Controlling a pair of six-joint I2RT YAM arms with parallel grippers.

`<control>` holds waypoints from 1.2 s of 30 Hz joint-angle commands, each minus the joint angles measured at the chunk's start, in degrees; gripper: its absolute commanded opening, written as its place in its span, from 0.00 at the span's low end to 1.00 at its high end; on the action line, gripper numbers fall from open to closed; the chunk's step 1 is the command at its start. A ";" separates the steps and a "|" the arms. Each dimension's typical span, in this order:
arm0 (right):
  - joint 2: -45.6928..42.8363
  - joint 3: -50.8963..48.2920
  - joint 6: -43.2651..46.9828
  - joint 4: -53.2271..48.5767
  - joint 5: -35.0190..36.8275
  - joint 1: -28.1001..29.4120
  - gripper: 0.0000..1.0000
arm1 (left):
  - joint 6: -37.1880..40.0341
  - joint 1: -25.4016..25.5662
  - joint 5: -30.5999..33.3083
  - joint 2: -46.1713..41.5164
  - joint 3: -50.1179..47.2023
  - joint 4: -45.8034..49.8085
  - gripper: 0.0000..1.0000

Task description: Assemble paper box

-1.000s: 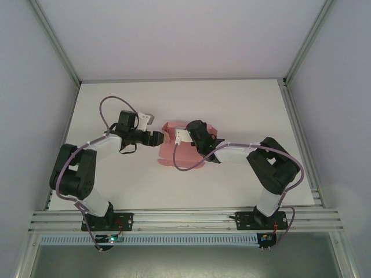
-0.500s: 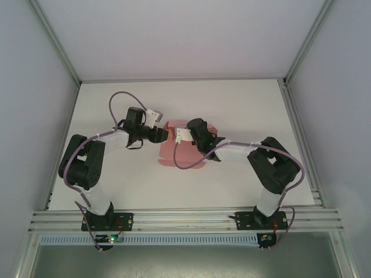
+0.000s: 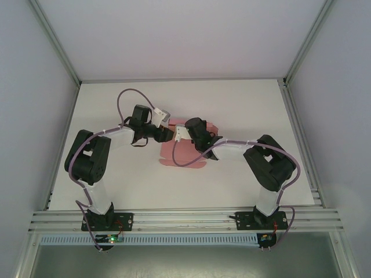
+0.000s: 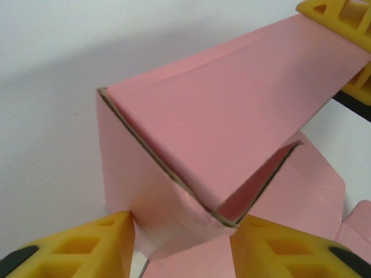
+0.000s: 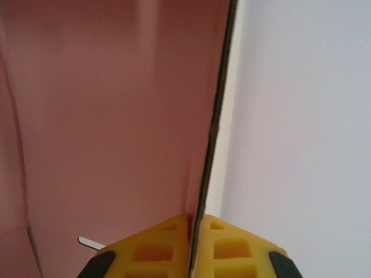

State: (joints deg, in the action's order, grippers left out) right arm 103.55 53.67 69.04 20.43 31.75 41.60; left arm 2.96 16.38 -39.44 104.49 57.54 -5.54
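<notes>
The pink paper box [image 3: 181, 153] lies half folded at the table's middle. In the left wrist view one raised wall and a folded panel of the paper box [image 4: 232, 110] meet in a corner. That corner sits between the fingers of my left gripper [image 4: 182, 231], which stands open and touches the card on both sides. My left gripper [image 3: 168, 134] comes in from the left. My right gripper [image 5: 194, 223] is shut on the edge of an upright pink panel [image 5: 110, 116]. Its yellow fingers [image 4: 342, 17] hold the far end of that wall. From above, the right gripper [image 3: 189, 132] is over the box's back edge.
The white table [image 3: 255, 110] is bare around the box. Aluminium rails [image 3: 185, 219] run along the near edge by both arm bases. A purple cable [image 3: 130, 95] loops above the left arm.
My left arm has swung right and forward until its gripper reached the box's left corner. The right gripper has held its place on the panel.
</notes>
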 commanded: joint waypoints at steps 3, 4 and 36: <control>3.35 -5.88 3.40 -8.65 -1.34 1.33 0.00 | -2.01 0.84 -2.12 2.47 0.58 -5.70 0.40; 3.09 -5.94 2.87 -9.40 -1.64 1.50 0.00 | -2.89 0.89 -0.63 2.57 0.42 -7.38 0.42; -5.39 -3.57 -13.94 -22.26 -1.78 0.49 0.00 | -16.53 13.70 70.95 4.75 -5.58 -4.30 0.00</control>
State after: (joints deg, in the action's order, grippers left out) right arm 99.18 53.87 57.58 10.13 31.86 42.24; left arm -10.46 33.58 14.50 104.99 53.74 -17.17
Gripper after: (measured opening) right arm 0.051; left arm 0.068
